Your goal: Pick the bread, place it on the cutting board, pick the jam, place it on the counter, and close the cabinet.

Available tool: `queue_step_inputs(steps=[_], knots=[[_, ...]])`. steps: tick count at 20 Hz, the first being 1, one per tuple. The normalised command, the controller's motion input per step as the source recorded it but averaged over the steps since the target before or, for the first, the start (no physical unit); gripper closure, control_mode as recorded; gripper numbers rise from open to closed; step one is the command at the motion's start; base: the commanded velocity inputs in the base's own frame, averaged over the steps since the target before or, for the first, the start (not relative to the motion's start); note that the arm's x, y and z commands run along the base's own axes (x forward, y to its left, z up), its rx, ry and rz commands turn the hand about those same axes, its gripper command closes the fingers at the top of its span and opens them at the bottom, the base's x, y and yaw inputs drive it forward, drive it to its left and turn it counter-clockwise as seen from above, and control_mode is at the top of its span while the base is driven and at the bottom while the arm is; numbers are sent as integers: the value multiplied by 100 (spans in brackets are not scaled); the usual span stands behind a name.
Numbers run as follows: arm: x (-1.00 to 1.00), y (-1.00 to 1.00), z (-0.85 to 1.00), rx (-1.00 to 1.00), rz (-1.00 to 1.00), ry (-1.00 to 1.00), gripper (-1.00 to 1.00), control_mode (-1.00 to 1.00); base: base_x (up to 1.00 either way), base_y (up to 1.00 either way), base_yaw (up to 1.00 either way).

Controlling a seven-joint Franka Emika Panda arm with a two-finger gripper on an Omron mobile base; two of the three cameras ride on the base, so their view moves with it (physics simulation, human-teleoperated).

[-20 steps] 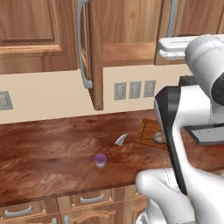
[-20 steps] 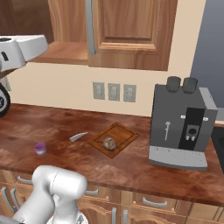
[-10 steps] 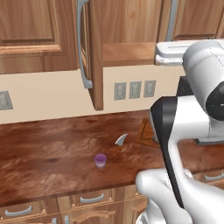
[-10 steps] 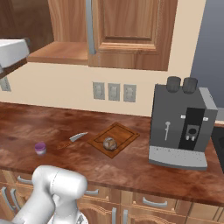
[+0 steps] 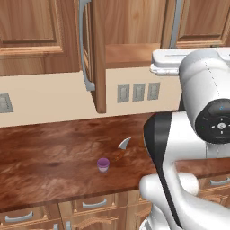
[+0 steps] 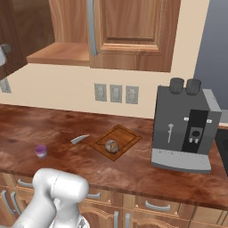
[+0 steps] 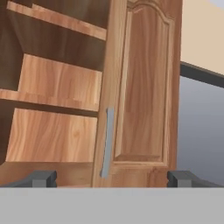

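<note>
The bread [image 6: 111, 145] lies on the cutting board [image 6: 124, 134], and the jam [image 6: 41, 151] stands upright on the surface [image 6: 133, 171], well apart from the board with a knife [image 6: 78, 140] between them; both placements therefore appear complete. The remaining step is to close the cabinet [image 7: 146, 87]: its left door [image 5: 96, 58] stands open, edge-on to the camera, exposing the bare shelf [image 6: 62, 54]. The hand [image 7: 111, 178] is spread wide and holds nothing, its fingertips [image 7: 41, 178] facing the open cabinet interior and the bar handle [image 7: 107, 142] of the adjoining shut door.
</note>
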Motion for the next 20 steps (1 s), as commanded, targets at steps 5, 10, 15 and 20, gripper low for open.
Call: queue_step_inputs(steps=[5, 10, 15, 20], knots=[[-32, 21, 0, 0, -1, 0, -100, -100, 0, 0, 0], [-41, 11, -6, 0, 0, 0, -100, -100, 0, 0, 0], [-25, 18, -30, -1, 0, 0, -100, -100, 0, 0, 0], [-17, 27, -39, -4, 0, 0, -100, -100, 0, 0, 0]])
